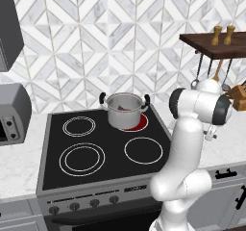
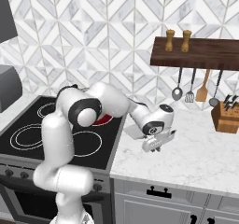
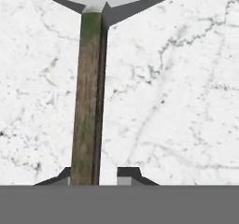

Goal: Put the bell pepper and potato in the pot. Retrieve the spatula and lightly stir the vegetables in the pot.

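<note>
The steel pot stands on the far right ring of the black stove, and that ring glows red under it. Something dark red lies inside the pot; it may be the bell pepper, but it is too small to tell.

The arm reaches to the right of the stove, low over the white marble worktop. The gripper hangs just above the worktop, close to the stove's right edge. In the hand view the spatula lies flat on the marble: a brownish wooden handle running away from the camera to a pale grey blade at the far end. The near end of the handle sits at the fingers, whose dark tips stand close either side of it. The fingers look narrowed around the handle, but whether they already press on it I cannot tell.

On the wall to the right, a dark wooden shelf carries two small shakers, with utensils hanging below it. A knife block stands on the worktop at the far right.
</note>
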